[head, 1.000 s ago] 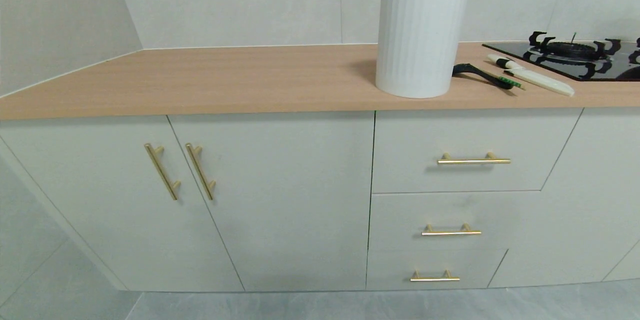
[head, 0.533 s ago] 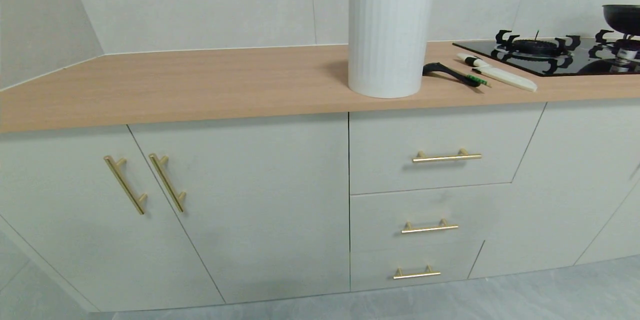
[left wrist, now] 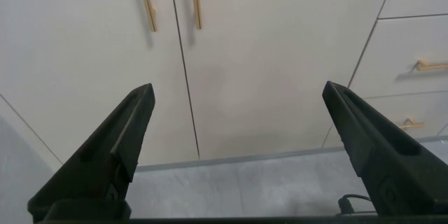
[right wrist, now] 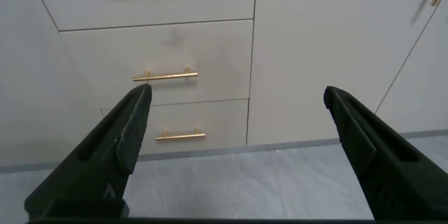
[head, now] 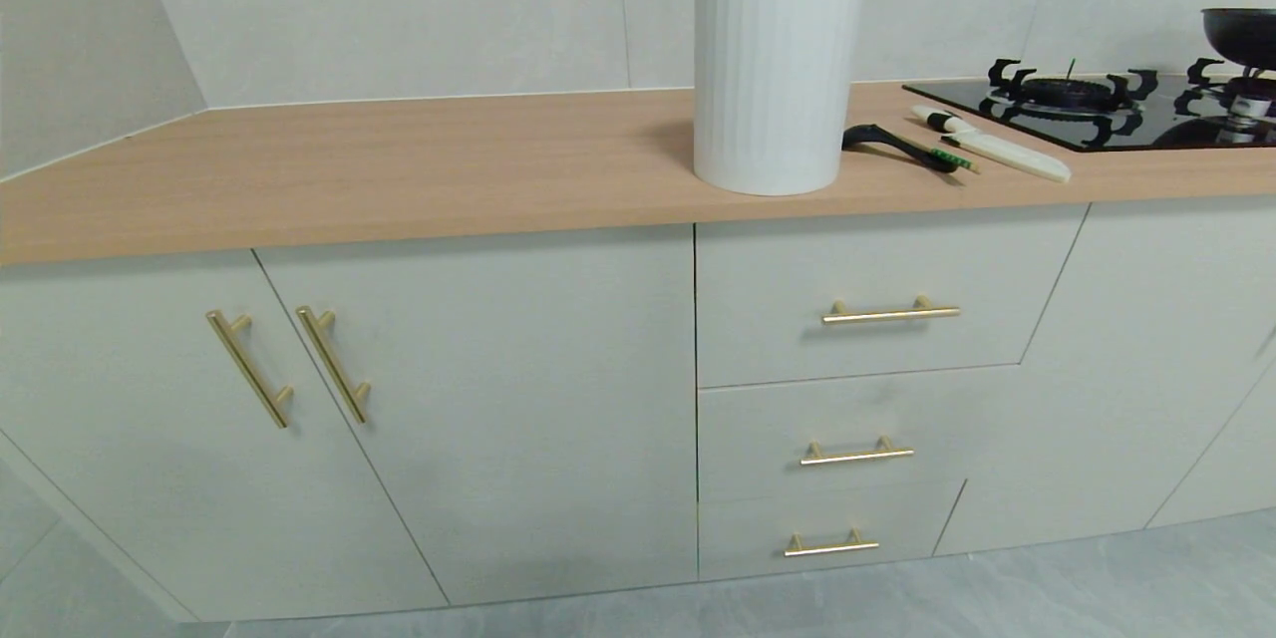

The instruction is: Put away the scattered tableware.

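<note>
- Head view: a white ribbed canister [head: 780,70] stands upright on the wooden countertop [head: 399,169], near its front edge.
- Just right of the canister lies the scattered tableware. A black spatula [head: 890,144] is closest, one end hidden behind the canister. Next comes a thin green-marked stick [head: 952,159], then a white knife [head: 997,152].
- Farther right of the canister is a black gas hob [head: 1072,100], with a dark pan [head: 1241,32] at its far end.
- Below the canister are three drawers [head: 877,279], all closed. Below and to its left are two cabinet doors [head: 498,399], also closed.
- Left wrist view: the left gripper [left wrist: 238,89] hangs low before the cabinet doors, jaws spread wide and holding nothing.
- Right wrist view: the right gripper [right wrist: 236,92] hangs low before the drawers, jaws likewise wide apart and empty.
</note>
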Available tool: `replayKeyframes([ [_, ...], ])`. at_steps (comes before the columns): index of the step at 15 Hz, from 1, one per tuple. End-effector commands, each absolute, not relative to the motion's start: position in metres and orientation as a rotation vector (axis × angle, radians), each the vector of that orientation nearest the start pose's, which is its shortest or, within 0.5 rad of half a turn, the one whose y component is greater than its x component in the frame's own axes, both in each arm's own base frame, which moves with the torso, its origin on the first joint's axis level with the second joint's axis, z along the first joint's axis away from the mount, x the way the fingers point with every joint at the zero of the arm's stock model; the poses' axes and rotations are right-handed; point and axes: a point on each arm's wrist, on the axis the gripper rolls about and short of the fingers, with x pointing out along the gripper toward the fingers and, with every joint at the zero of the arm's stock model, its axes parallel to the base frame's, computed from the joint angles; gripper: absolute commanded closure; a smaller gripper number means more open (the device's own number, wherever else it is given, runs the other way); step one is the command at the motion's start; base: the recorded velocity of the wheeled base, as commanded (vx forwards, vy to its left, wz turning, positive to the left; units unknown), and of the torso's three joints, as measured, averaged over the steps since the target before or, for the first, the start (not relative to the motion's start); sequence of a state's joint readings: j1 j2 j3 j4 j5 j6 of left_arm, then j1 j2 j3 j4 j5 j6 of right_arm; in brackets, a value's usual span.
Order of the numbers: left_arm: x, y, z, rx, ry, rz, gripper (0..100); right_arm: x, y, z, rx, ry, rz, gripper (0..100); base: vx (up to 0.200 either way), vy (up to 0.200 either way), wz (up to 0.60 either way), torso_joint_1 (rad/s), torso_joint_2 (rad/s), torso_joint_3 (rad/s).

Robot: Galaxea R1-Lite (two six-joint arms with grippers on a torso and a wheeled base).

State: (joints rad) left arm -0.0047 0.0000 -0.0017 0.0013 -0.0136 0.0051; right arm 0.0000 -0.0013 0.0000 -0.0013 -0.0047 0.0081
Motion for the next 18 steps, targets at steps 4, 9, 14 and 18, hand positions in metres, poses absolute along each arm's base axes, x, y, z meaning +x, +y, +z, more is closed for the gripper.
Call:
replayKeyframes([
  [4,-0.023,0.0,0.076,0.005,0.0,-0.018,0,-0.023,0.0,0.075,0.006,0.0,-0.003,0,0.0,0.0,0.0,0.0,0.0,0.0],
  [9,-0.023,0.0,0.076,0.005,0.0,-0.018,0,-0.023,0.0,0.075,-0.008,0.0,-0.002,0,0.0,0.0,0.0,0.0,0.0,0.0],
  [14,-0.023,0.0,0.076,0.005,0.0,-0.018,0,-0.018,0.003,0.119,0.008,0.007,0.136,0,0.0,0.0,0.0,0.0,0.0,0.0],
  [18,-0.023,0.0,0.076,0.005,0.0,-0.018,0,0.018,0.005,0.159,0.026,0.173,0.207,0,0.0,0.0,0.0,0.0,0.0,0.0],
])
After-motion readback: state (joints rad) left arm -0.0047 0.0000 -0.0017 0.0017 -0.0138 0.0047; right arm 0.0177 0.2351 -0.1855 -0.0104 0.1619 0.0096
